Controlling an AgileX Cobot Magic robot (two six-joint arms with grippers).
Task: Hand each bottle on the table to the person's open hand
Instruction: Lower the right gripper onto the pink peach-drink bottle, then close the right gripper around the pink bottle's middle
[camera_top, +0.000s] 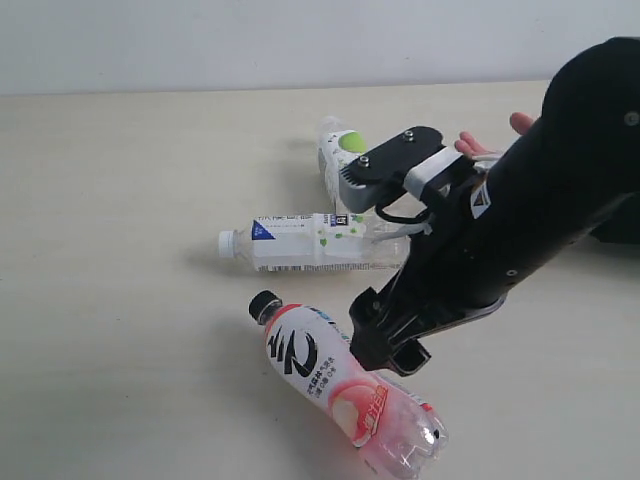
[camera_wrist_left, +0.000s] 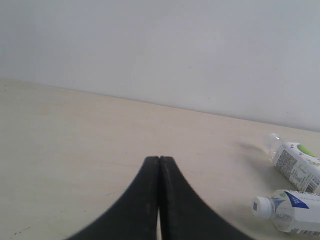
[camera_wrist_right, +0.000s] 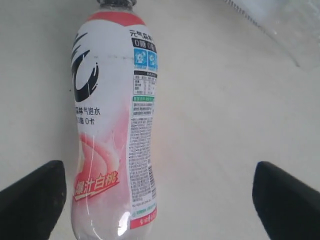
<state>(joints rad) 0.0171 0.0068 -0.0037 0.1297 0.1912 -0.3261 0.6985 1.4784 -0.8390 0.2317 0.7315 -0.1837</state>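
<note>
Step in hand: I judge this to be the approach on the pink-labelled bottle (camera_top: 340, 385), before any grasp.
Right gripper (camera_wrist_right: 159, 202): the jaws stand wide apart and hold nothing. It hangs over the bottle's lower half.
Left gripper (camera_wrist_left: 159, 162): the jaws are pressed together and empty. It is parked high over the table (camera_top: 120, 300), well away from the work.
Where the bottle is: it lies on its side on the table, nearest the camera in the exterior view, apart from the blue-labelled bottle (camera_top: 305, 243) and the green-labelled bottle (camera_top: 338, 160) behind it.
Long axis: it runs diagonally in the exterior view, with the black cap up-left and the clear base down-right. In the right wrist view it lies almost square to the line between my fingers (camera_wrist_right: 32, 202).
Doing it well: the bottle sits nearer one finger than the other, so I would shift sideways to centre it first. Then I would descend straight and close on the labelled waist rather than the tapering shoulder. A round bottle can roll if one finger touches it early.
Squeeze: keep it moderate, because thin plastic should buckle easily.
Receiving hand: the person's hand (camera_top: 468, 144) shows only its fingertips past my arm. I cannot confirm that the palm is up.
</note>
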